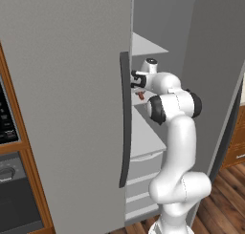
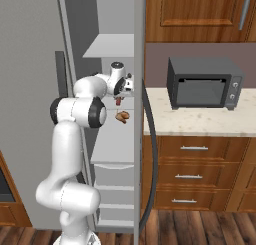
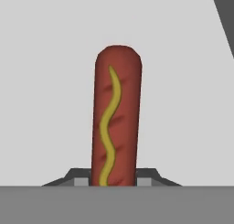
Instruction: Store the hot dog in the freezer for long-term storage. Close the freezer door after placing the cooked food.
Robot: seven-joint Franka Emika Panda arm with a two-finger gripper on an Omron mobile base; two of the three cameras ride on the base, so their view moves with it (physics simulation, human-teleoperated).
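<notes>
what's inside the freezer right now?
White shelves, lower drawers, the gripper shut on the hot dog above a shelf, and a small brown food item on it. The arm and doors hide the rest.

The hot dog (image 3: 117,113) looks smooth with a soft sheen, dimpled skin and a yellow squiggle down it. The freezer (image 1: 62,85) shows flat matt grey, metal or plastic, hard to say which. The microwave (image 2: 204,83) has a dark, faintly glossy casing. Wooden drawers (image 2: 195,174) show warm grain; the countertop (image 2: 200,120) is pale speckled stone.
</notes>
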